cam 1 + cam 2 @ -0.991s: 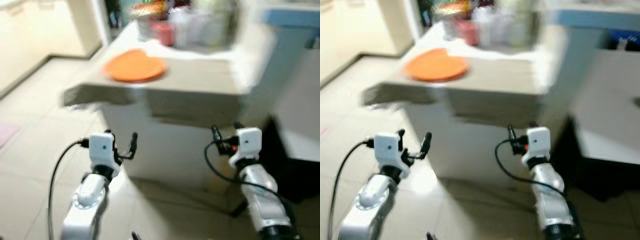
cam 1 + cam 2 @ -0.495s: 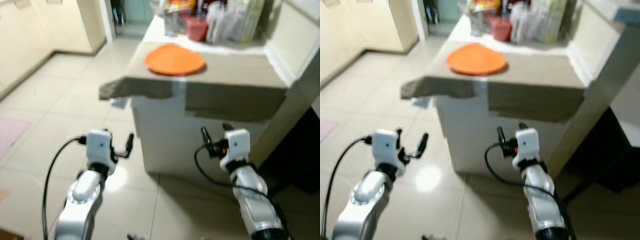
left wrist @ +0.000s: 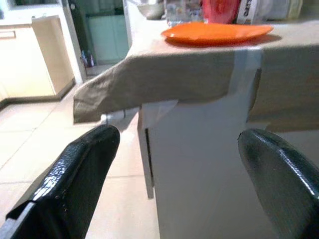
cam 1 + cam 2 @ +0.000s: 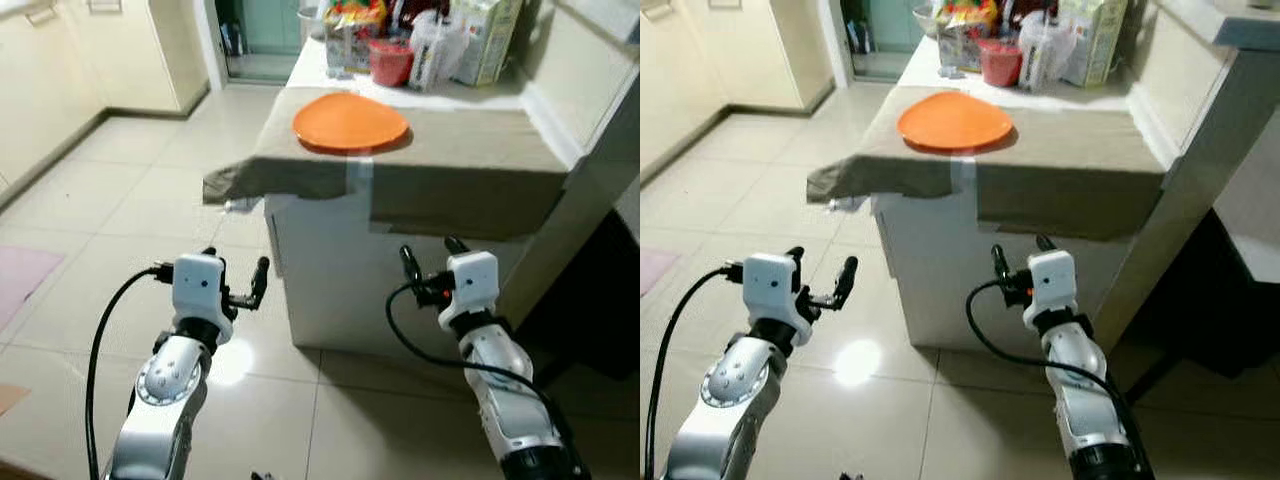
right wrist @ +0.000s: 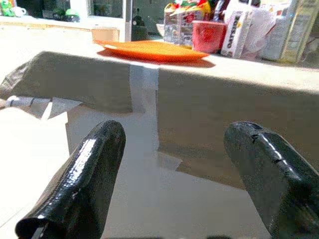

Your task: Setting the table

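An orange plate [image 4: 350,121] lies on a white counter covered by a tan cloth [image 4: 450,165], near the cloth's front left part. My left gripper [image 4: 236,274] hangs open below the counter's left corner, nothing between its fingers. My right gripper [image 4: 432,258] is also open and empty, low in front of the counter's white side [image 4: 340,290]. In both wrist views the plate [image 3: 217,33] [image 5: 152,50] sits above and beyond the black fingers [image 3: 75,174] [image 5: 84,179].
Packets, a red cup [image 4: 390,62] and bags crowd the counter's back edge. A wall [image 4: 590,90] flanks the right side, with a dark gap [image 4: 590,330] below. Tiled floor [image 4: 120,190] stretches left toward cream cabinets [image 4: 60,70] and a doorway [image 4: 260,30].
The camera has swung and steadied, so the counter now sits centred and sharp. Both grippers keep the same open pose in front of me.
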Available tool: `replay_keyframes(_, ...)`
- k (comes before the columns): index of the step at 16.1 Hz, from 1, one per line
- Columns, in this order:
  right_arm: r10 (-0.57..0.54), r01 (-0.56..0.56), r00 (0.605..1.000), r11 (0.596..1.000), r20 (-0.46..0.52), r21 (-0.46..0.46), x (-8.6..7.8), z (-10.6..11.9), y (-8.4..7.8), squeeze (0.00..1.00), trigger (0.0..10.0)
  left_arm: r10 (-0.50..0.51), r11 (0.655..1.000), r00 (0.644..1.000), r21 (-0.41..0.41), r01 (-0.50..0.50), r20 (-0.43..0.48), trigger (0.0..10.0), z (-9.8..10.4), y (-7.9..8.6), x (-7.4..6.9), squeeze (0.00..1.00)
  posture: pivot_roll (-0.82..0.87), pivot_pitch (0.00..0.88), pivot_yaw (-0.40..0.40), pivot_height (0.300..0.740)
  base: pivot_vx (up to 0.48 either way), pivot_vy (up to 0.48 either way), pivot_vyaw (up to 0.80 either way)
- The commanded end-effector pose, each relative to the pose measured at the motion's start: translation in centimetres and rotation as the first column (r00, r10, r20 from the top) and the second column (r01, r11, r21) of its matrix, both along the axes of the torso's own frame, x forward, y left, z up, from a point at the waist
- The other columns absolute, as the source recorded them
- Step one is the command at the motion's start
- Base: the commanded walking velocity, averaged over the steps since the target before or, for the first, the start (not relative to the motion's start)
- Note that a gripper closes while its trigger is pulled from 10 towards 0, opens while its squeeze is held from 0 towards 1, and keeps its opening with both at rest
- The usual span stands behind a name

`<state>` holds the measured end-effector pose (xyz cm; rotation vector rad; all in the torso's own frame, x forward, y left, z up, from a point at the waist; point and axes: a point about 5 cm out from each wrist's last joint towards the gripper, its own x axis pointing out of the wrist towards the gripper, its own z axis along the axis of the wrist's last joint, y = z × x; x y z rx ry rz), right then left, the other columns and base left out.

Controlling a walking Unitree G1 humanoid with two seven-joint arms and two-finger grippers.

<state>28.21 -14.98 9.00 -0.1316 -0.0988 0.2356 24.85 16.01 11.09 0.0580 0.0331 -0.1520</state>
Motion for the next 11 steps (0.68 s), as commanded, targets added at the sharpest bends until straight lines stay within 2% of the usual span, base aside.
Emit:
replay_keyframes(1, 0.004, -0.004, 1.000, 1.000, 0.026, -0.007, 0.2, 0.5, 0.0, 0.00, 10.0, -0.016, 1.000, 1.000, 0.003, 0.015, 0.026, 10.0, 0.6, -0.3, 0.2, 0.00, -0.10, 0.000, 0.061, 0.740, 0.424, 0.000, -0.78)
replay_keyframes(6, -0.003, 0.003, 0.999, 1.000, 0.039, -0.014, 0.5, 0.5, -0.2, 0.00, 10.0, -0.023, 1.000, 0.999, -0.008, 0.023, 0.049, 10.0, 0.8, -0.8, 0.3, 0.00, -0.10, 0.000, 0.056, 0.740, 0.425, 0.000, -0.80)
replay_keyframes(11, -0.014, 0.015, 0.998, 1.000, 0.063, -0.021, 0.6, 0.7, -0.1, 0.00, 10.0, -0.093, 0.995, 0.991, 0.047, 0.089, 0.100, 10.0, 1.7, -1.7, 0.3, 0.00, -0.10, 0.000, 0.057, 0.740, 0.408, 0.251, 0.00)
